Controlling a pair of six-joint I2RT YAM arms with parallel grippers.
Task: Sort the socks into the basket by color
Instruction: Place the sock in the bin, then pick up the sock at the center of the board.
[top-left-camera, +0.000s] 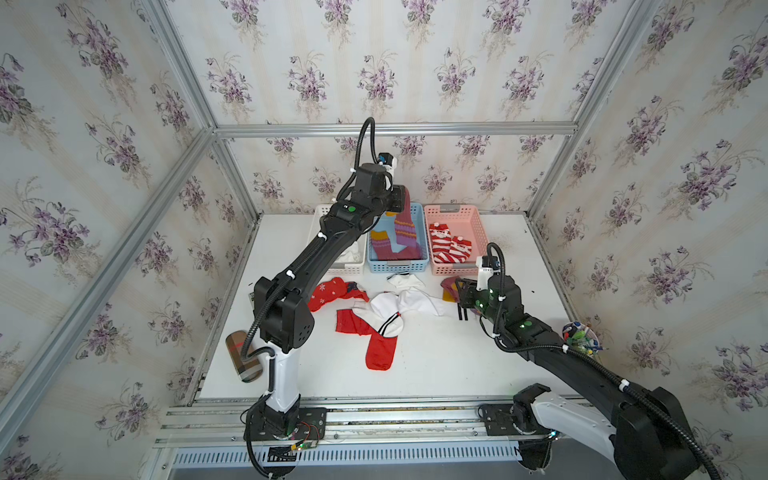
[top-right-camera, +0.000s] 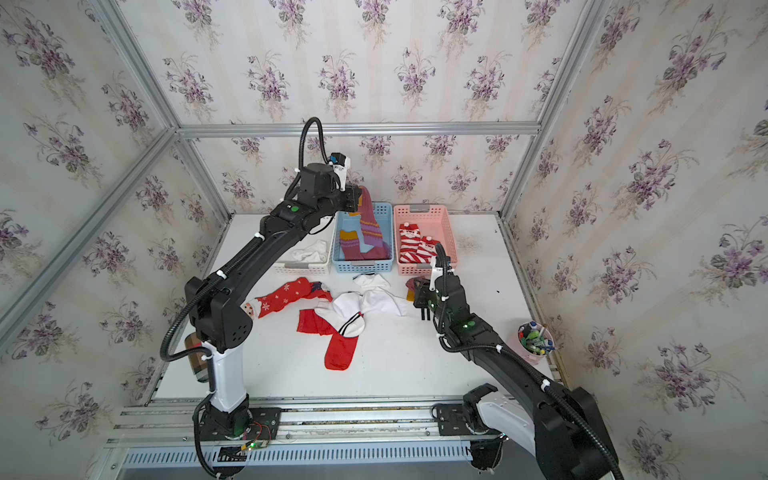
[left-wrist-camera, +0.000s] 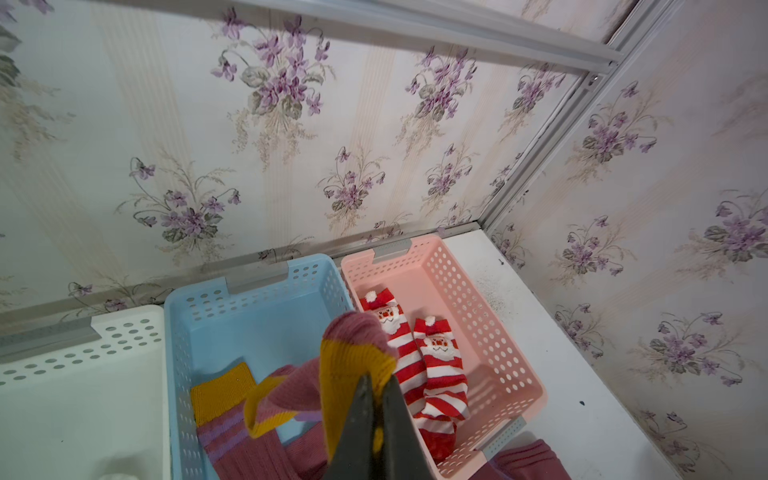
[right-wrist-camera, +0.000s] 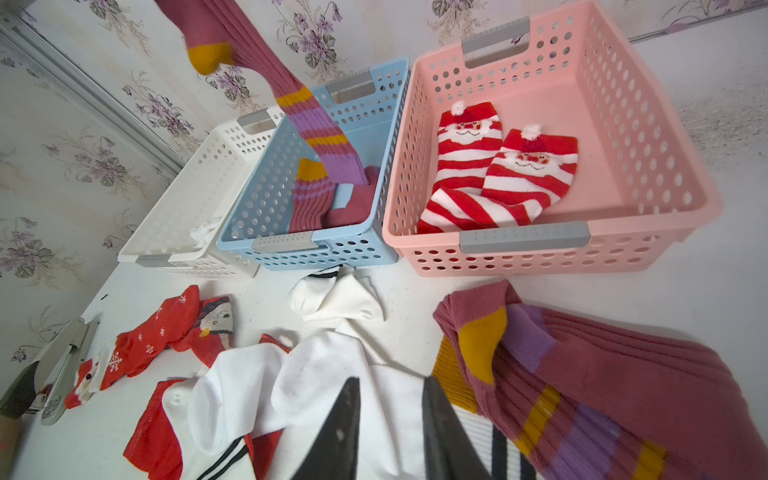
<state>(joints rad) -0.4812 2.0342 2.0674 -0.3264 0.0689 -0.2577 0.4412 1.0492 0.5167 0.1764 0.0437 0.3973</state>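
My left gripper (left-wrist-camera: 376, 380) is shut on the mustard toe of a maroon-purple sock (top-left-camera: 405, 226) and holds it high over the blue basket (top-left-camera: 397, 268). The sock's cuff trails into that basket beside another maroon sock (top-left-camera: 380, 245). Two red-white striped Santa socks (top-left-camera: 449, 247) lie in the pink basket (top-left-camera: 453, 209). A white sock (top-right-camera: 309, 251) lies in the white basket (top-left-camera: 349, 268). On the table are white socks with black stripes (top-left-camera: 415, 301), red socks (top-left-camera: 332, 291) and a maroon sock (right-wrist-camera: 602, 374). My right gripper (right-wrist-camera: 390, 380) stands open just over the white socks, next to the maroon sock.
A pink cup of pens (top-left-camera: 579, 336) stands by the table's right edge, close to my right arm. A brown patterned object (top-left-camera: 243, 357) lies at the left edge behind my left arm. The three baskets sit in a row against the back wall.
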